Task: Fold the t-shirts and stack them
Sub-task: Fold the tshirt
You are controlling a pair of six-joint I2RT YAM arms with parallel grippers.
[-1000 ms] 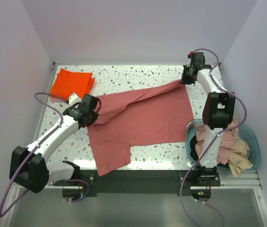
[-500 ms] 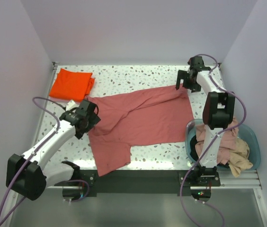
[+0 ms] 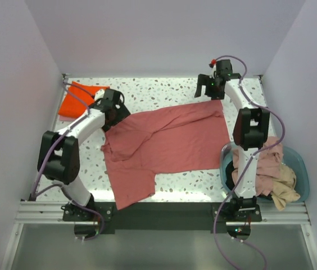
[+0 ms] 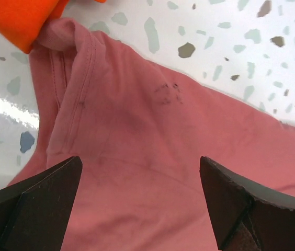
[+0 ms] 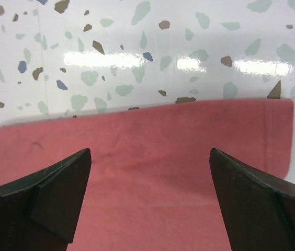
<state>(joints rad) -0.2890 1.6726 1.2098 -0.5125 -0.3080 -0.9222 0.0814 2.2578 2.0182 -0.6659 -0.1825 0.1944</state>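
The pink shirt (image 3: 167, 143) lies opened out across the middle of the tabletop (image 3: 164, 90). It is mostly flat, with creases gathered toward its 9 o'clock side and one flap reaching to 7 o'clock at the near edge. I judge it is spread this wide so it can be folded next; no fold shows in it yet.

My left tool (image 3: 115, 111) hovers over the shirt's 10 o'clock end, fingers spread wide and holding nothing. Its wrist camera looks down between the fingers at a stitched hem and a small bunched end of pink cloth. My right tool (image 3: 206, 89) hovers over the shirt's 1 o'clock corner, also spread wide and empty. Its wrist camera shows the straight far hem and a square corner lying flat on the speckled surface. I take it the tools stand at opposite ends of the far edge because gripping there would let me square that hem.

The orange shirt (image 3: 68, 107) sits folded at 10 o'clock in the far left corner. I read it as the start of the stack, kept off the working area. The bunched pink end lies just beside its edge, perhaps touching.

The basin (image 3: 303, 169) at 4 o'clock, beside the right arm's base, holds the waiting shirts (image 3: 265, 169). These are pink and beige, heaped loosely, with beige cloth spilling over the rim.
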